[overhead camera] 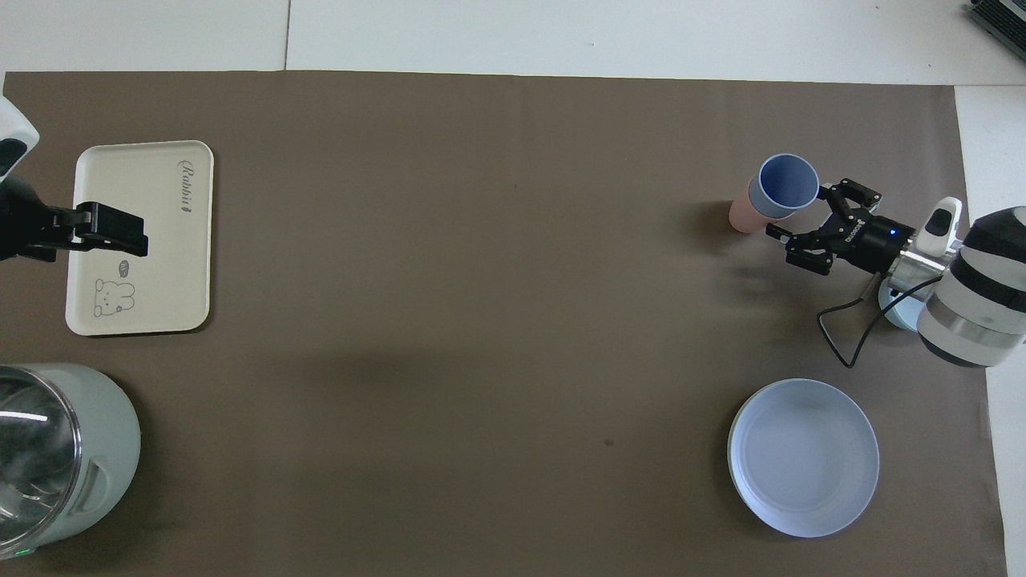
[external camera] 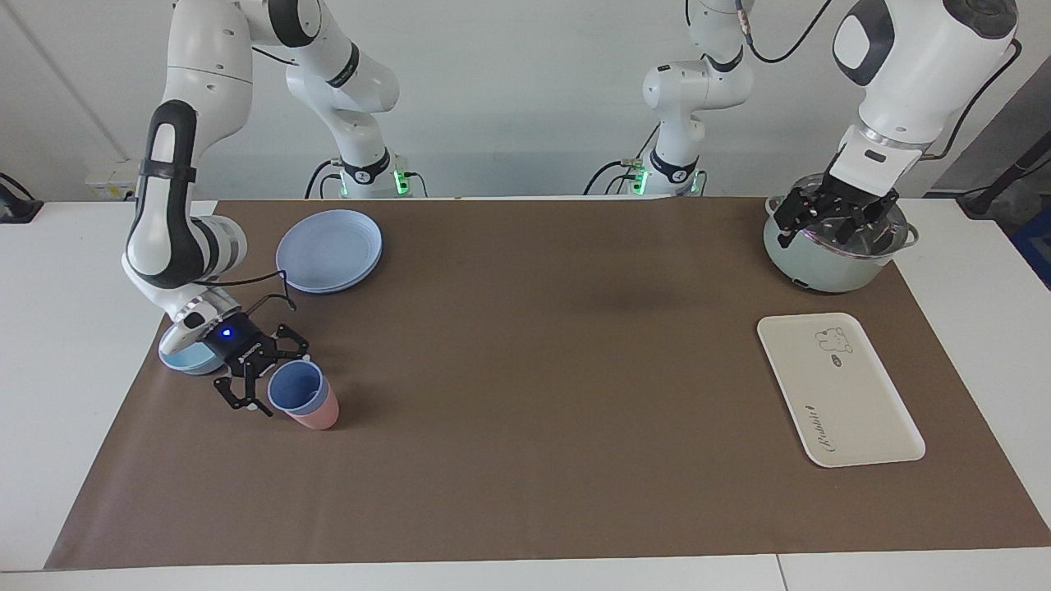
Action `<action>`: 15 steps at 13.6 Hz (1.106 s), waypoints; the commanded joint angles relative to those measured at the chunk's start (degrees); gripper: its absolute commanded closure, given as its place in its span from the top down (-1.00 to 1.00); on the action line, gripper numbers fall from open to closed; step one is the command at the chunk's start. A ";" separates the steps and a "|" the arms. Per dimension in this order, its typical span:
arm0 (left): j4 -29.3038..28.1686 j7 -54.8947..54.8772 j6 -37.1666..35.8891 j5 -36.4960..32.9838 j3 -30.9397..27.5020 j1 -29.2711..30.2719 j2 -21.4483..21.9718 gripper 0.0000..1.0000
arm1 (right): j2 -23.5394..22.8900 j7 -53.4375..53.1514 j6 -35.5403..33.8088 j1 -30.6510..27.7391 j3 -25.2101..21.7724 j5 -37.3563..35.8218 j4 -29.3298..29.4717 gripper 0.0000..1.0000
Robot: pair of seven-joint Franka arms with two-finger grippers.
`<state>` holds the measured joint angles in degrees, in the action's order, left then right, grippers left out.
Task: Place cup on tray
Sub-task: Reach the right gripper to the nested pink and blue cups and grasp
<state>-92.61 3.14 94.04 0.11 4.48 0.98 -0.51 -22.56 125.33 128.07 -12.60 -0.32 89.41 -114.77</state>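
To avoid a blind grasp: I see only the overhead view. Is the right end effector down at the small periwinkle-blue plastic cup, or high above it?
Observer: Down. The right end effector is low over the brown paper mat, open, level with the small periwinkle-blue plastic cup and not closed on it.
Operator: Does the left end effector touch the cream-white rectangular tray?
Observer: No. The left end effector hangs in the air, not touching the cream-white rectangular tray.
Operator: What is the pale thing under the right arm's wrist?
Observer: A shallow light-blue plastic bowl, standing on the mat.
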 commanded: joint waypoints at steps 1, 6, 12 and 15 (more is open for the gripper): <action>-1.96 0.11 0.97 0.24 -0.26 -1.15 1.74 1.00 | -1.78 3.69 -0.45 1.35 0.14 5.60 1.04 1.00; -1.96 0.11 0.62 0.24 -0.26 -1.07 1.74 1.00 | -1.78 3.78 -0.10 2.58 0.14 5.69 0.78 1.00; -1.96 -0.42 0.53 0.24 -0.26 -1.15 1.82 1.00 | -1.87 5.87 0.69 3.99 0.14 6.48 0.69 -0.17; -2.14 -0.59 0.44 0.24 -0.26 -1.15 1.91 1.00 | -1.70 6.51 1.66 3.99 0.14 6.57 0.87 -1.00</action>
<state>-92.61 3.15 94.00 0.11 4.57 0.25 -0.50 -23.75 129.95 128.48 -8.57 -0.35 93.79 -114.65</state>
